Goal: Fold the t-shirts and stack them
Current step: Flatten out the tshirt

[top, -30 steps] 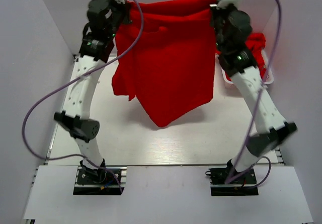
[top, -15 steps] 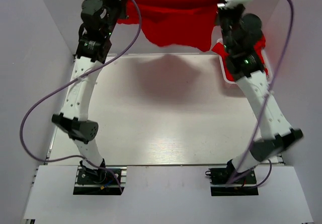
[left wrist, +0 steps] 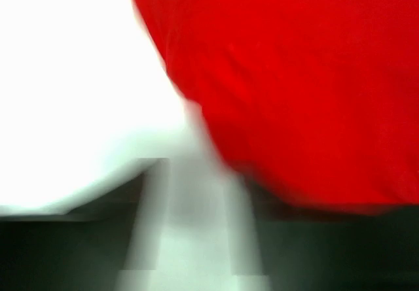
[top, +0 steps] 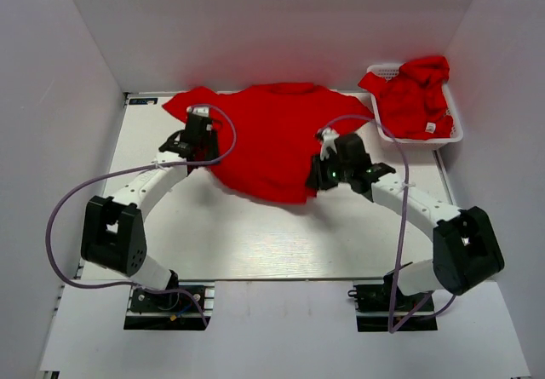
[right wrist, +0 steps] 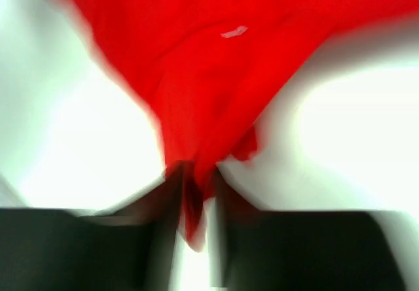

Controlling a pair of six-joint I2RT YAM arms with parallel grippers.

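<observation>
**One shirt laid out on the table, the rest in the basket**

My left pincer sits low at the far left of the table, right at the left edge of the spread shirt, just near of its left sleeve; from above I cannot tell whether it touches the cloth; my left wrist view is smeared by blur, with red cloth filling the right side and white table on the left, so I cannot tell whether this pincer is spread or pressed together.

The spread shirt lies mostly flat across the far middle of the table, collar toward the far wall, sleeves out to left and right; its near hem is uneven and dips toward the near right.

My right pincer is moving above the table at the near right part of that shirt, below the right sleeve; in my right wrist view the red cloth narrows into a bunch that runs down between my dark fingers, which stand close on either side of it, so this pincer is pinching a gather of the spread shirt; a small pale mark shows on the cloth farther out.

At the far right corner stands the white basket; the heaped shirt fills it, crumpled and draped over its far rim, with a small white tag showing near its near right edge; it lies well apart from both pincers.
</observation>
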